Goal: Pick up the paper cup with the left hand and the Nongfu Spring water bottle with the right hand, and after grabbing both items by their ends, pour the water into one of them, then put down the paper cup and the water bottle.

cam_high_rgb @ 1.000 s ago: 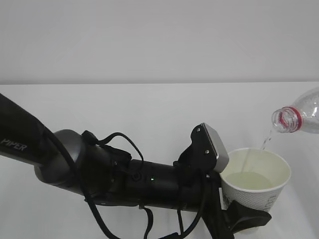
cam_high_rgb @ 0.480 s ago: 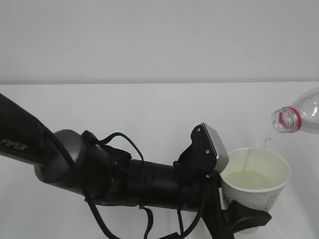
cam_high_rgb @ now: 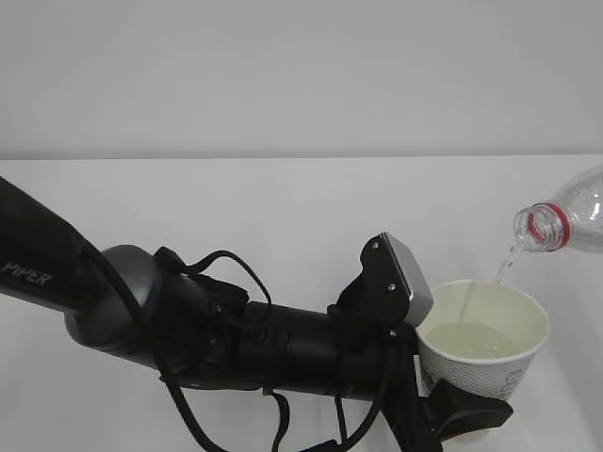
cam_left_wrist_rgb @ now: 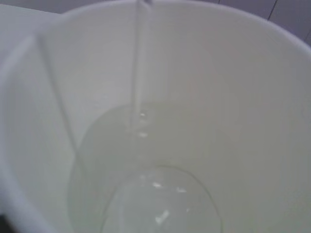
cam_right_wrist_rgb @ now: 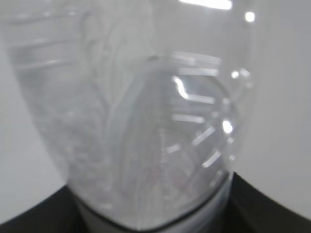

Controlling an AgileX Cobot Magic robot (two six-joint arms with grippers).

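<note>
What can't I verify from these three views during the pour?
- Nongfu Spring water bottle: its body and label run past the right edge of the exterior view; the right wrist view shows only a blurred close-up.
- Right tool: outside the exterior view; the bottle fills the wrist view.
- Left tool: cut by the bottom edge; the paper cup hides it in the left wrist view.
- Cup logo: mostly hidden.
</note>
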